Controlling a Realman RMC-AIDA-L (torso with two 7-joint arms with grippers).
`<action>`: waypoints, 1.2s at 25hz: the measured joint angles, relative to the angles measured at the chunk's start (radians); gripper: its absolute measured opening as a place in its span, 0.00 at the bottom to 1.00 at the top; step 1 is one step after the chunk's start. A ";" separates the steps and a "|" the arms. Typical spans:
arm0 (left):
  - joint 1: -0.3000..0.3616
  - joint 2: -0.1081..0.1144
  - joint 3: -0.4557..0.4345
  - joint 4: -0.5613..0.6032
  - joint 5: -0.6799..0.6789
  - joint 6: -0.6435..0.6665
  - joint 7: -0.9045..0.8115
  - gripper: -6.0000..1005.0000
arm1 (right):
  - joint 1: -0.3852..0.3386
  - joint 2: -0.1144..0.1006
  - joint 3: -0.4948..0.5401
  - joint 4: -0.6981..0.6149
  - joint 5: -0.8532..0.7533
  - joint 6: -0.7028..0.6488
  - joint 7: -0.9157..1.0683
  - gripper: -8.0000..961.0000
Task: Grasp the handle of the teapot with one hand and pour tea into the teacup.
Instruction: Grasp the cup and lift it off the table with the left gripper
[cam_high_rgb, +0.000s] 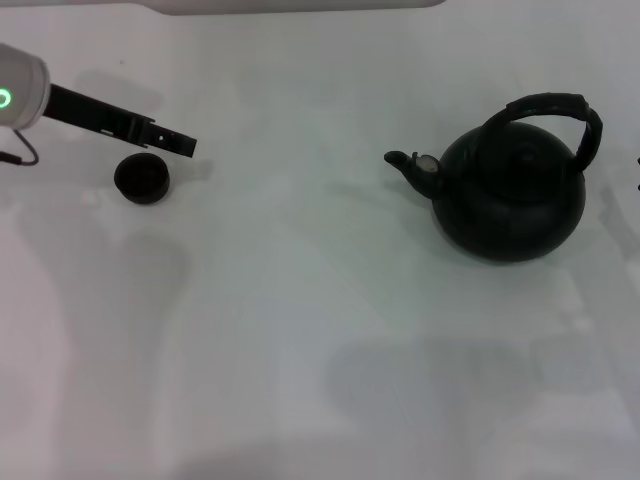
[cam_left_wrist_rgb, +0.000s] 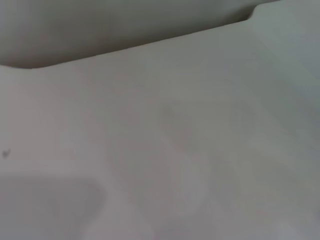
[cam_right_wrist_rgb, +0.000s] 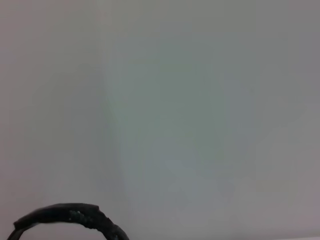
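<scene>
The teapot (cam_high_rgb: 510, 195) stands upright on the right of the white table, its spout (cam_high_rgb: 405, 165) pointing left. Its handle (cam_high_rgb: 545, 108) arches over the top, and part of the handle shows in the right wrist view (cam_right_wrist_rgb: 70, 215). The teacup (cam_high_rgb: 141, 177) stands far to the left. My left gripper (cam_high_rgb: 175, 141) reaches in from the upper left, its black tip just above and behind the teacup and not touching it. Only a dark sliver of my right gripper (cam_high_rgb: 638, 172) shows at the right edge, just right of the teapot handle.
The white table (cam_high_rgb: 300, 330) spreads wide between the teacup and the teapot. Its far edge (cam_left_wrist_rgb: 150, 45) shows in the left wrist view, with a grey wall beyond.
</scene>
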 joint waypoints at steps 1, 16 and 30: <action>-0.004 0.001 0.000 -0.002 0.003 0.002 -0.006 0.80 | 0.001 0.000 0.000 0.000 0.000 0.001 0.000 0.91; -0.025 0.004 0.000 -0.027 0.129 0.017 -0.056 0.80 | 0.023 -0.002 0.002 0.009 0.004 0.005 0.000 0.91; -0.024 0.002 0.000 -0.024 0.142 0.011 -0.059 0.80 | 0.024 -0.002 0.002 0.009 0.005 0.015 0.000 0.91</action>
